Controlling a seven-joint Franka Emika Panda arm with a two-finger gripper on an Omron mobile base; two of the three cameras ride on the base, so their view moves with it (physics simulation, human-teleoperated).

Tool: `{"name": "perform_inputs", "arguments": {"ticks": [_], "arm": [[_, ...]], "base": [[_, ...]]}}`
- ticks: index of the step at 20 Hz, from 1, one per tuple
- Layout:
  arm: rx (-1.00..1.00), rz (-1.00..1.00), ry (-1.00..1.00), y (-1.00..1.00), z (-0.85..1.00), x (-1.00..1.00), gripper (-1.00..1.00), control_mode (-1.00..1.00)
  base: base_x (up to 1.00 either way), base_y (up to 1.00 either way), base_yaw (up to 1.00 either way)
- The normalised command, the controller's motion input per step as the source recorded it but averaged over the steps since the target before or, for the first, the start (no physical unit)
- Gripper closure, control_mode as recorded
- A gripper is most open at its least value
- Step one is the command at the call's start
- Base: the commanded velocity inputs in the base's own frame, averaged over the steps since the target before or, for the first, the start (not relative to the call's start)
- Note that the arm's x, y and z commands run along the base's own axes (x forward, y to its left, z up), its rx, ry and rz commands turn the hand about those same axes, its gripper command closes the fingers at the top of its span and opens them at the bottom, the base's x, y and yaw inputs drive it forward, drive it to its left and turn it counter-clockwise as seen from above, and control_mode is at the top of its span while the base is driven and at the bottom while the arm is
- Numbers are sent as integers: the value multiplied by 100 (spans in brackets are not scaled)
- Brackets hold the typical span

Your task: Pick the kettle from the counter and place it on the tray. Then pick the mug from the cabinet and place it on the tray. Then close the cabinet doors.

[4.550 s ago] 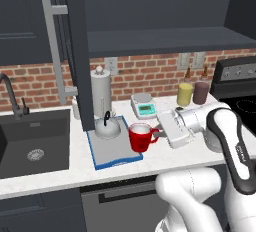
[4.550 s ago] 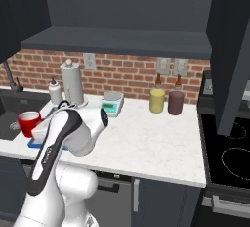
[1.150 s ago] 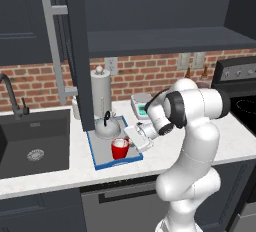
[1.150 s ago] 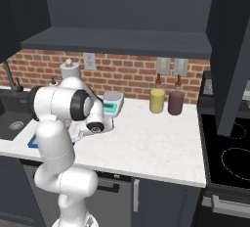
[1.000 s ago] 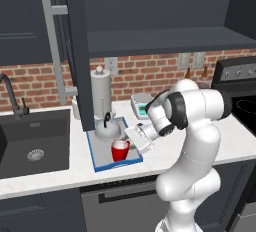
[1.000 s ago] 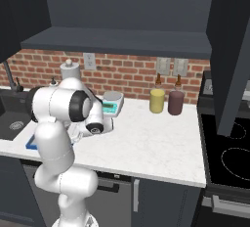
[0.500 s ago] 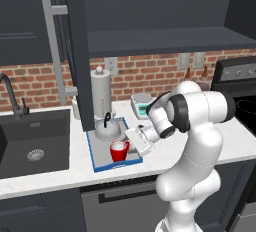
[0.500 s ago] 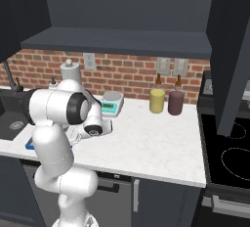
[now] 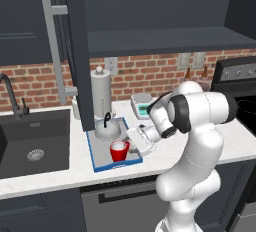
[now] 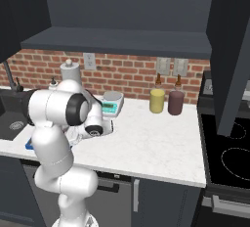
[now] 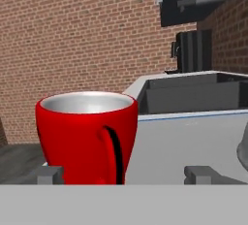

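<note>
The red mug (image 9: 119, 151) stands upright on the blue-rimmed grey tray (image 9: 100, 162), in front of the silver kettle (image 9: 107, 128), which also sits on the tray. My gripper (image 9: 128, 147) is at the mug's right side, low over the tray. In the hand view the mug (image 11: 87, 136) stands just ahead of the fingertips (image 11: 48, 174), handle toward me; the gripper (image 11: 123, 175) is open and holds nothing. The kettle's edge (image 11: 243, 146) shows at the right. The left cabinet door (image 9: 75, 51) and right door (image 10: 232, 50) stand open. In the right base view the arm covers the tray except one blue corner (image 10: 30, 144).
A tall grey cylinder (image 9: 100, 93) stands behind the tray and a white scale (image 9: 142, 105) to its right. Yellow (image 10: 156, 100) and maroon (image 10: 176, 102) canisters sit by the brick wall. The dark sink (image 9: 30, 146) lies left of the tray, the stove (image 10: 229, 152) at far right.
The mug was carried from right of the tray onto it and set down. In the last second the jaws spread wide and let go of it.
</note>
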Motion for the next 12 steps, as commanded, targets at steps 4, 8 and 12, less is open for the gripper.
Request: {"name": "perform_inputs", "arguments": {"ticks": [4,8,12], "arm": [[2,0,0,-24,21,-13,-100,-100],[7,0,0,-36,25,-28,-100,-100],[12,0,0,-39,40,-42,-100,-100]], "base": [[0,0,0],[0,0,0],[0,0,0]]}}
